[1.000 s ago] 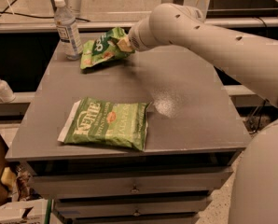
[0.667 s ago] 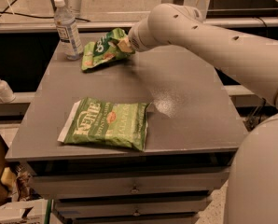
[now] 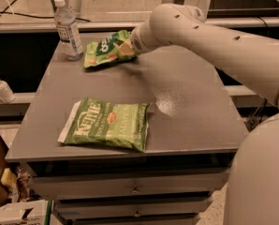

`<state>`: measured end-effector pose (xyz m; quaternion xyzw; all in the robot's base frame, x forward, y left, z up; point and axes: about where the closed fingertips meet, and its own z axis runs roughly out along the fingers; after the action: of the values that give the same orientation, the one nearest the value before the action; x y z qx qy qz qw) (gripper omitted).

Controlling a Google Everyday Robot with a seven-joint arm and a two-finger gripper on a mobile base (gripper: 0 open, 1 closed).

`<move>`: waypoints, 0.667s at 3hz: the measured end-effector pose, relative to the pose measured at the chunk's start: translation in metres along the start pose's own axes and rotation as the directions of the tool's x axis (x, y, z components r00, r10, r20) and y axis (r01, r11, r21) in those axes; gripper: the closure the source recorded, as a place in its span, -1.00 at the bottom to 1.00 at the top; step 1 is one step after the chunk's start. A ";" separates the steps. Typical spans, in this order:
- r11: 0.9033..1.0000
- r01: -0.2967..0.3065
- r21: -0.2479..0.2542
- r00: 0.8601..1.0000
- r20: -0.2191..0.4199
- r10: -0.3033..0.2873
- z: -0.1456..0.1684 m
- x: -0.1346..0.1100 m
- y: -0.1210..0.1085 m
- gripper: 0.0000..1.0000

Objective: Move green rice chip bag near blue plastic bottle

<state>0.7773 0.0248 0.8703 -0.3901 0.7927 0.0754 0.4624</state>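
Camera view is showing the gripper (image 3: 129,48) sitting at the right end of the green rice chip bag (image 3: 104,54), at the far left part of the grey table (image 3: 191,102), with the white arm (image 3: 214,36) reaching in from the right above the tabletop. Whether the gripper is clamping the bag or is already releasing it, I cannot tell, since its tip is meeting the bag's crumpled edge and hiding the contact. The bag is lying just beside the blue plastic bottle (image 3: 68,32), which is standing upright at the back left corner; a narrow strip of table is showing between them. Over the last second the bag is shifting slightly right, while the bottle is keeping the same place. With the contact hidden, I cannot tell whether the carry is over and the placing is done or nearly done, though the task may be close to complete. The larger Kettle chip bag (image 3: 106,124) is lying flat near the front edge, well apart from all this, and a small pump bottle (image 3: 1,86) is standing off the table to the left.
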 end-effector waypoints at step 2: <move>1.000 0.011 -0.028 1.000 -0.028 -0.011 -0.008 0.005 0.002 -1.00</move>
<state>0.7690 0.0199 0.8707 -0.4018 0.7959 0.0785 0.4461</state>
